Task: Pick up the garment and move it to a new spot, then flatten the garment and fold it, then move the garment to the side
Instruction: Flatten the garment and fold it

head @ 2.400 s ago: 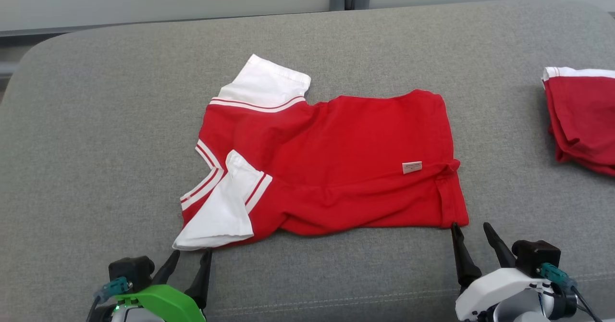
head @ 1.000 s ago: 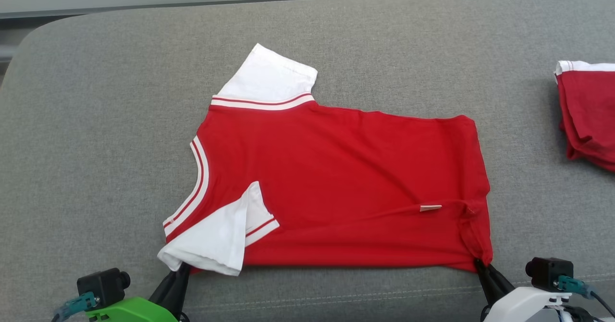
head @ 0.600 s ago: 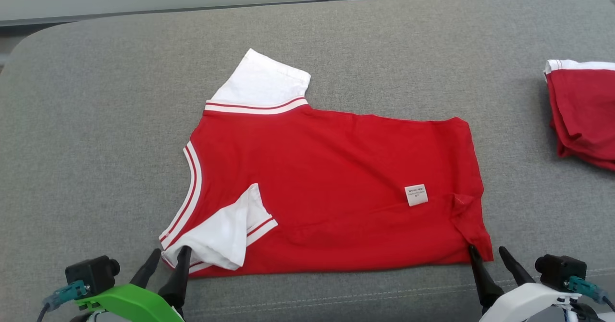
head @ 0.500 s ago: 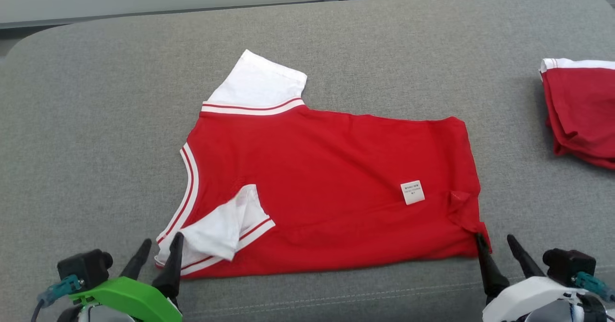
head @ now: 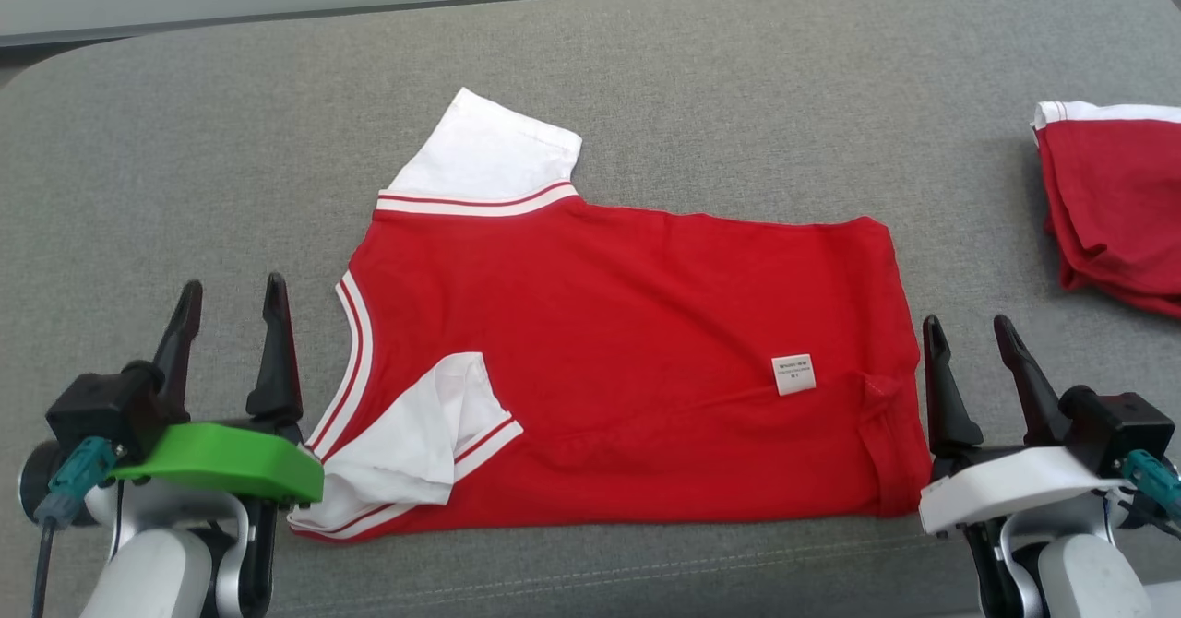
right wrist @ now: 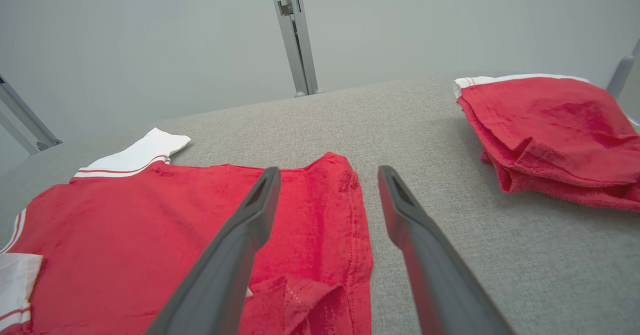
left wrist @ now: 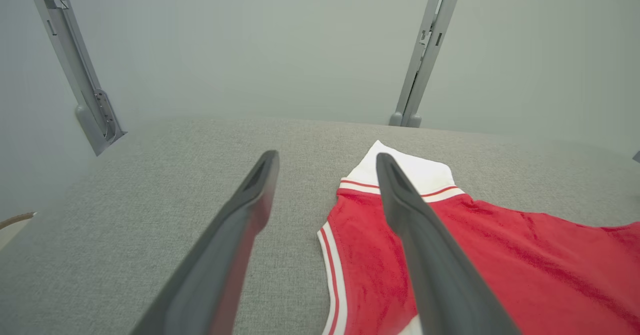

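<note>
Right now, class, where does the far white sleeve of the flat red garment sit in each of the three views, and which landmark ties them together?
Head view: white sleeve upper middle, left of centre, at the far edge of the garment.
Left wrist view: right of centre.
Right wrist view: middle left.
Shared landmark: the striped band joining sleeve and red body.

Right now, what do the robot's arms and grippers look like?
The left gripper has two long, dark, tapered fingers on a bright green cover; the right gripper has the same on a white cover. Each carries a black camera block, a teal connector with cable, and a pale grey wrist.
</note>
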